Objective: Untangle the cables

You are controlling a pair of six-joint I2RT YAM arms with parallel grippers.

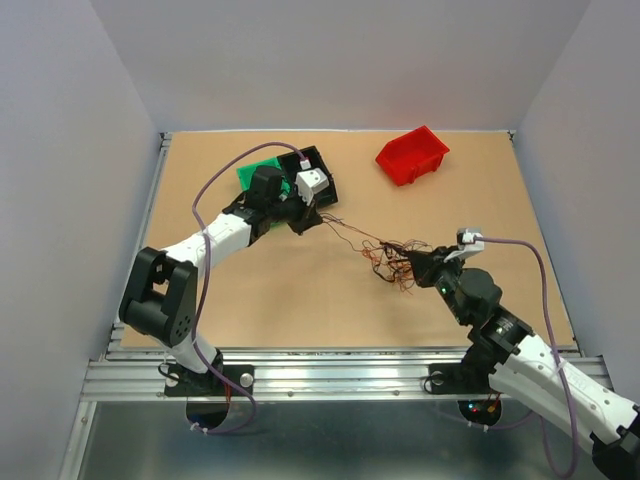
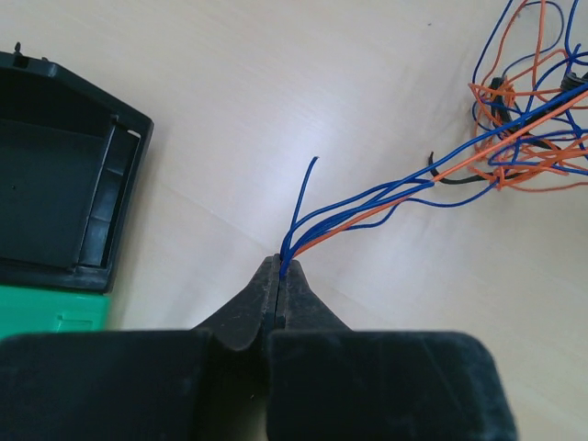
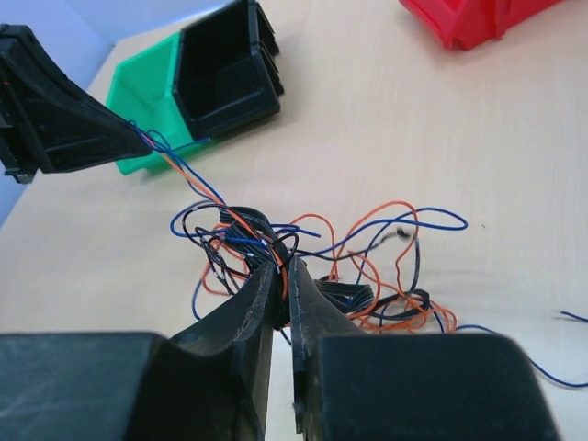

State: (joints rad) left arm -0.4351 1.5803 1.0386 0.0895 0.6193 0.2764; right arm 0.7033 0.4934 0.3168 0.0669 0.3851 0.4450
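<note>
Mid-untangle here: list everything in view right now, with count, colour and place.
cables: one tangle of many thin wires, too many to count; blue, orange and black; centre-right of the table, with a few strands stretched out towards the left gripper
red bin: one, red, far right part of the table
black bin: one, black, far left of centre, sitting against the green bin
green bin: one, green, just left of the black bin
table: one, tan surface under everything
arm cords: two, lavender, one looping along each arm
left gripper: black, shut on the stretched strands, near the black bin
right gripper: black, shut on the tangle itself
</note>
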